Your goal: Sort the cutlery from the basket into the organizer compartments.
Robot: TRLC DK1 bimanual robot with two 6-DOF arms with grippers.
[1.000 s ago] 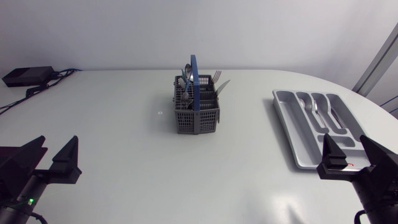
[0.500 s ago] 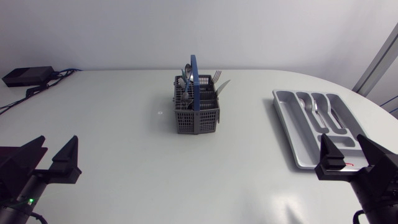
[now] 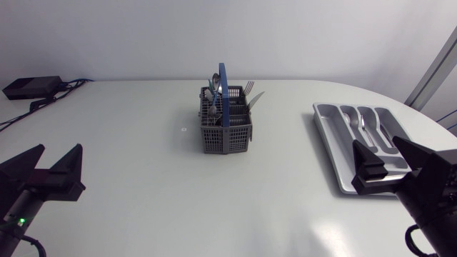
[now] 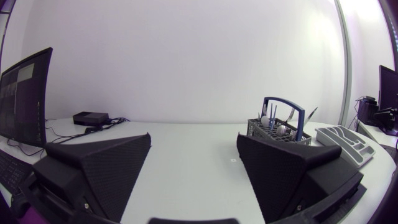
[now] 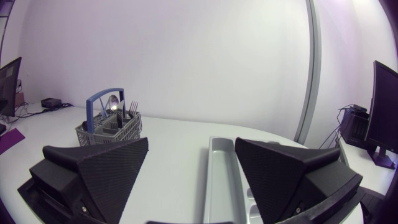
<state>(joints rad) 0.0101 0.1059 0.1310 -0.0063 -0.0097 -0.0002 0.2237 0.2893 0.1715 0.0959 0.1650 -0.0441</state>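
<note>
Nearest the camera, the matte black left gripper (image 3: 58,150) hangs well above the near left part of the white, rounded surface (image 3: 143,178). Its two broad wedge-shaped fingers (image 4: 106,168) stand wide apart with nothing between them. In its own wrist view the left gripper (image 4: 193,135) faces across the surface, and the basket stands well ahead, off towards one finger.

On the other side, the matte black right gripper (image 3: 375,143) sits at the near right. It is spread just as wide and holds nothing. From above it covers the near end of the grey plastic organizer tray (image 3: 325,135). In the right wrist view, the tray (image 5: 217,168) runs ahead from between the gripper's wedge fingers (image 5: 292,174).

Further in, near the middle of the surface, stands the dark grey mesh plastic basket with an upright blue handle (image 3: 225,139), well apart from both grippers. The metal cutlery (image 3: 214,84) stands upright inside it: spoon bowls on one side of the handle, fork tines and what looks like a blade on the other.

To the right of the basket, the tray reaches away towards the far right edge. A shiny piece that looks like a spoon (image 3: 363,121) lies in one of its long compartments.

At the far left corner rests a small flat black box with cables (image 3: 28,87).
</note>
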